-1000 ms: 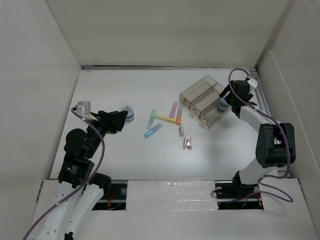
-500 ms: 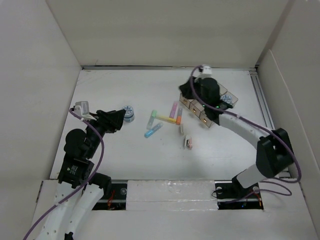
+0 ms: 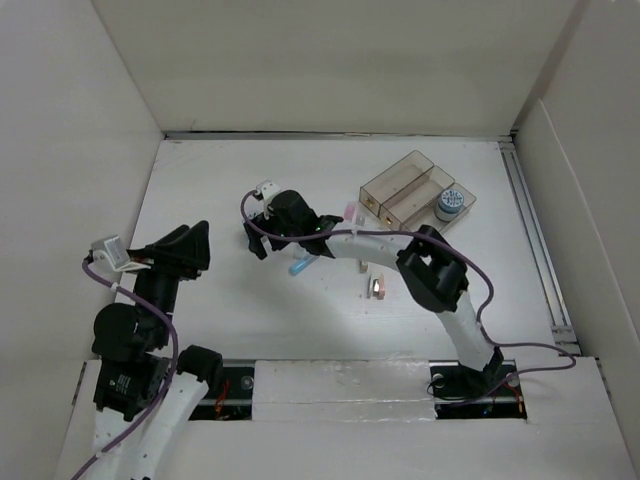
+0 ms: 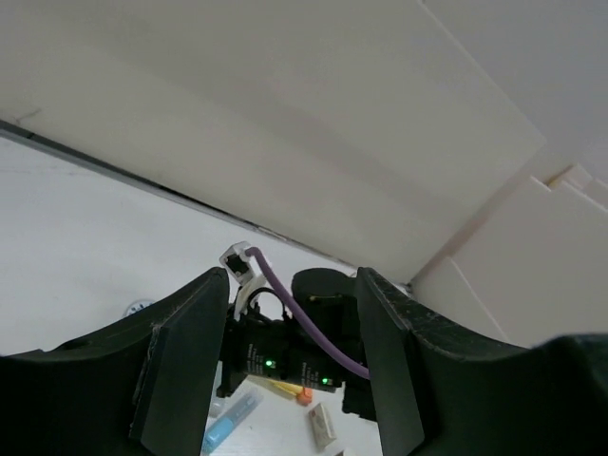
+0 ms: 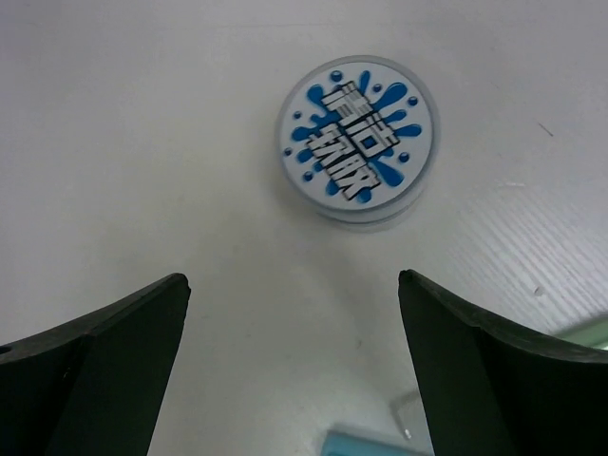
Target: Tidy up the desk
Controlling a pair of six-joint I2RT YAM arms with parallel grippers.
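Note:
The white desk (image 3: 200, 180) holds scattered items. My right gripper (image 3: 255, 240) reaches far left across it, open and empty. In the right wrist view the gripper (image 5: 292, 278) hovers just short of a round white container with a blue splash lid (image 5: 358, 138), which lies ahead of its fingertips. That container is hidden under the gripper in the top view. My left gripper (image 3: 195, 245) is open and empty at the near left, pointing at the right wrist (image 4: 285, 380). A second round container (image 3: 449, 203) sits in the clear three-compartment tray (image 3: 400, 180).
Several markers lie mid-desk: a blue one (image 3: 300, 266) by the right forearm, also showing in the wrist views (image 4: 231, 423) (image 5: 370, 445), and a pink one (image 3: 350, 212). A small eraser (image 3: 377, 285) lies nearer. White wall panels (image 3: 100, 120) enclose the desk.
My right arm left a round container in the tray and swung left across the desk to the other container. My left arm pulled back from that container toward the near left.

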